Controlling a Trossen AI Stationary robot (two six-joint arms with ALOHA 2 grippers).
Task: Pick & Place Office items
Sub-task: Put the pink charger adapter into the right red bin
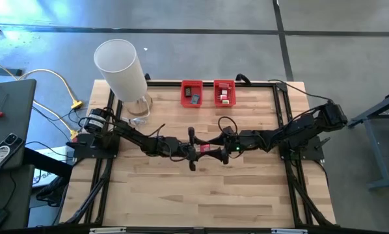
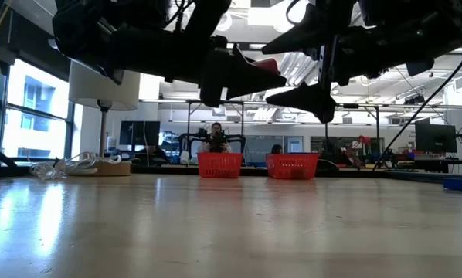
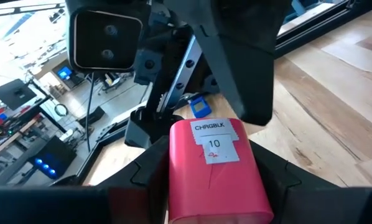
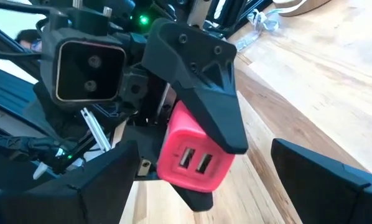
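Note:
A red charger block (image 3: pixel 214 168) with a white label hangs in mid-air over the table's middle, and my left gripper (image 1: pixel 196 151) is shut on it. Its end with two USB ports (image 4: pixel 195 163) faces my right gripper (image 1: pixel 215 148). That gripper is open, and its fingers (image 4: pixel 316 177) stand on either side of the block's port end with a gap showing. In the low view both grippers hang well above the tabletop. Bare wood lies beneath them. My left gripper pinches the red charger block between its two fingers, on two opposite sides (image 3: pixel 176 177) of the half away from the USB ports. The fingers come level from the table's left and lie along the block. The block is level and lifted clear of the table.
Two red bins (image 1: pixel 192 93) (image 1: pixel 224 93) holding small pieces stand at the table's far edge. A tall white cylinder (image 1: pixel 120 65) stands at the far left corner, with cables beside it. Bare wood lies toward the near edge.

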